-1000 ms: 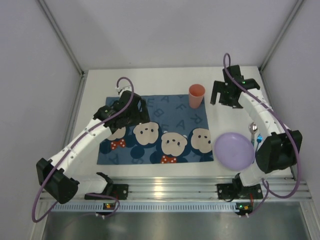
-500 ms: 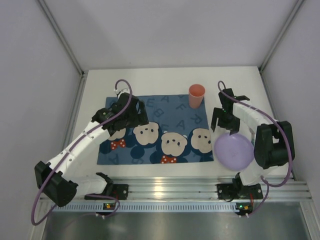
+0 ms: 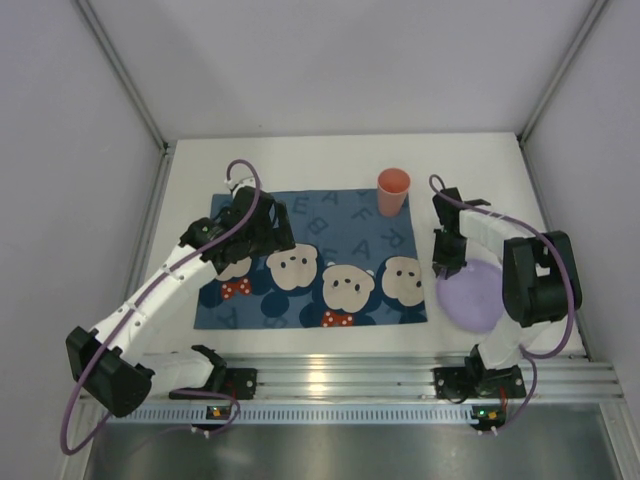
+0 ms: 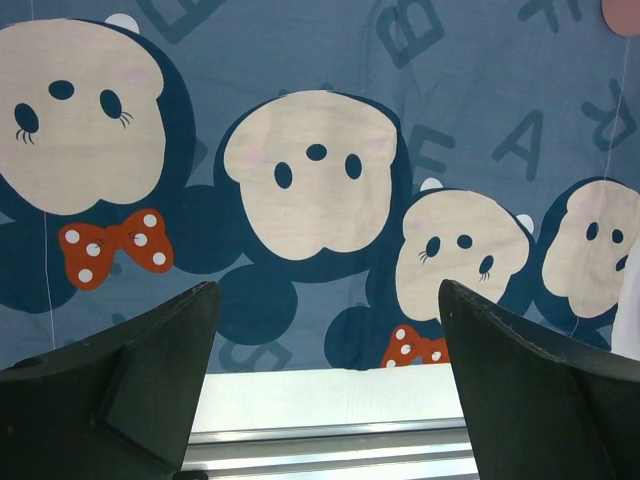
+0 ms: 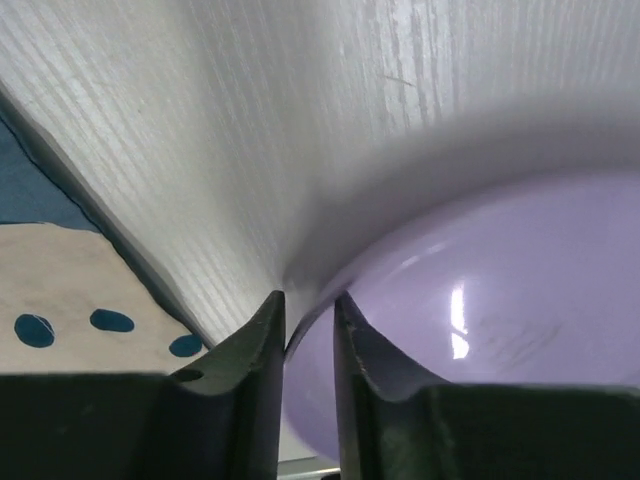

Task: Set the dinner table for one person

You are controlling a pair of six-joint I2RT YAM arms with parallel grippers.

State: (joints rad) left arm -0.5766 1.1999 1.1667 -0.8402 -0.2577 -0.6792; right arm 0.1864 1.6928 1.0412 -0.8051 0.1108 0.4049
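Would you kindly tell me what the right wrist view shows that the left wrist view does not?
Only the right wrist view shows the right gripper closed on the rim of the purple plate, seen very close.

Only the left wrist view shows the left gripper, open with nothing between its fingers, above four mouse faces, two red bows, a sliver of what looks like the pink cup, and the metal rail.

Both show part of the blue mouse-print mat and the white dinner table.
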